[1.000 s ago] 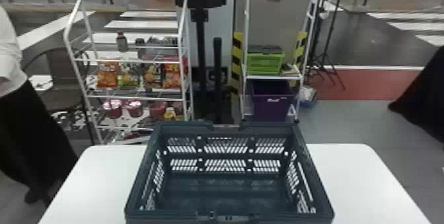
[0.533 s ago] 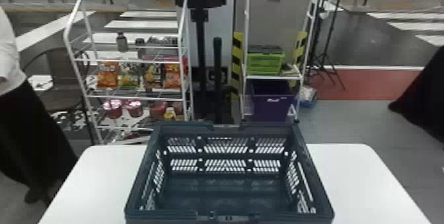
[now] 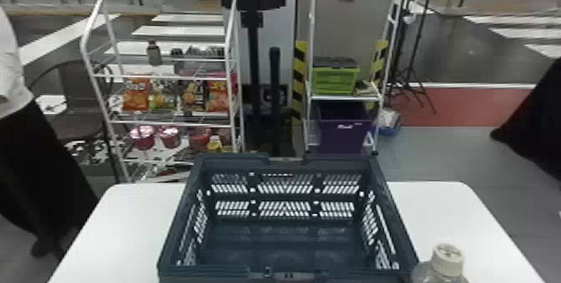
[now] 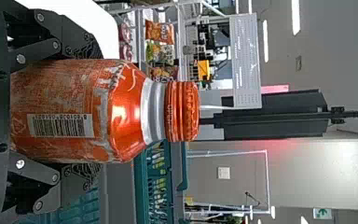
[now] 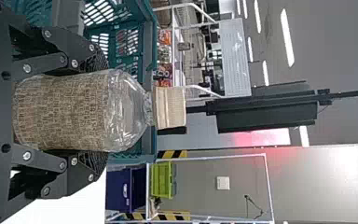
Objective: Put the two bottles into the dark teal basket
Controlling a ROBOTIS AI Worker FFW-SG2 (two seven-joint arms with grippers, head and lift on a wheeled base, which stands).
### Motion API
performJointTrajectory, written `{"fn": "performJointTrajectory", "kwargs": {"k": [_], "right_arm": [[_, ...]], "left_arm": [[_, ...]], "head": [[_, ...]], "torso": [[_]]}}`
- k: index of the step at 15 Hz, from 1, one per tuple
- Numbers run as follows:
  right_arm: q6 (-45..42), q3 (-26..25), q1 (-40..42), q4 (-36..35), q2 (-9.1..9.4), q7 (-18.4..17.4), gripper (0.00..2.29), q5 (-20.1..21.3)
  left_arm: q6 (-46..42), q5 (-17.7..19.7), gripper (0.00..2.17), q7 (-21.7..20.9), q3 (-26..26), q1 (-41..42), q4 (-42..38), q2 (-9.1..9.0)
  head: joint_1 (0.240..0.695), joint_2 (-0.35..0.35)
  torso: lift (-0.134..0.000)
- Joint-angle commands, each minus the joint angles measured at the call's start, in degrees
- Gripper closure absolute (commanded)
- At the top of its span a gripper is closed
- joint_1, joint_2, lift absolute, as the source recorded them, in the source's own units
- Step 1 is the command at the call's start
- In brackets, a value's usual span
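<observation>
The dark teal basket (image 3: 288,244) stands on the white table, nothing inside it. At its near right corner a clear bottle with a beige cap (image 3: 447,259) pokes up from the bottom edge. In the right wrist view my right gripper (image 5: 91,112) is shut on that bottle (image 5: 60,112), its label between the two fingers and the basket (image 5: 149,46) close beside. In the left wrist view my left gripper (image 4: 86,112) is shut on an orange bottle (image 4: 126,112) with an orange cap; the basket (image 4: 154,186) is just beside it.
White table (image 3: 125,219) surface lies on both sides of the basket. Behind it stand a snack rack (image 3: 171,121) and a shelf with a green crate (image 3: 334,79) and a purple bin (image 3: 344,132). A person (image 3: 33,157) stands at the far left.
The beige-capped bottle has come up into the head view at the lower right, beside the basket. The basket has kept its place.
</observation>
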Motion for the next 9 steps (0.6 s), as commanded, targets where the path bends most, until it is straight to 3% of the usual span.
{"fn": "performJointTrajectory", "kwargs": {"k": [1, 3, 6, 9], "right_arm": [[8.8, 1.3, -4.3, -3.9, 2.15, 0.0, 2.28, 1.4], [15.3, 2.9, -9.0, -5.3, 3.56, -0.6, 2.28, 2.7], [37.4, 6.8, -22.0, -6.2, 1.19, -5.9, 2.28, 2.5], [53.1, 12.1, -35.8, -2.0, 0.04, -10.4, 2.28, 2.3]], "left_arm": [[-0.1, 0.5, 2.15, -0.1, 0.1, 0.3, -0.1, -0.15], [-0.1, 1.0, 2.15, -0.1, 0.1, 0.4, 0.1, 0.35], [0.2, 2.0, 2.15, -0.2, 0.1, -0.1, 0.8, 1.76], [0.0, 3.0, 2.15, -0.2, 0.1, -0.6, 1.9, 2.55]], "head": [[0.499, 0.0], [0.499, 0.0], [0.499, 0.0], [0.499, 0.0]], "torso": [[0.0], [0.0], [0.0], [0.0]]}}
